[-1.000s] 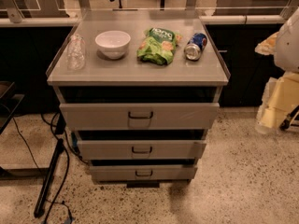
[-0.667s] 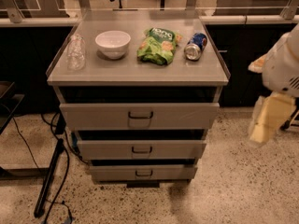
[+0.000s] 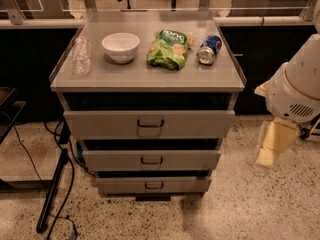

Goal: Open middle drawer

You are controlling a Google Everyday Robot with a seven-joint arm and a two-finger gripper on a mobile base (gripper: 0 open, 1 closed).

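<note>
The middle drawer (image 3: 151,160) is a wide, low grey front with a small dark centre pull (image 3: 151,160), set between the tallest front (image 3: 149,124) above and the smallest front (image 3: 153,185) below. A dark gap shows above each front. My arm's white body (image 3: 295,91) is at the right edge, beside the cabinet. The gripper (image 3: 270,145) hangs below it as a cream-coloured piece, off to the right of the middle drawer and apart from it, at about the height of the top and middle fronts.
On the cabinet top (image 3: 145,76) stand a clear plastic bottle (image 3: 81,56), a white bowl (image 3: 120,46), a green chip bag (image 3: 168,49) and a blue can on its side (image 3: 209,49). A black stand leg and cables (image 3: 52,189) lie on the speckled floor at left.
My arm has moved left and further into view at the right edge, with the gripper lower and closer to the cabinet. The drawers and the things on top have not moved.
</note>
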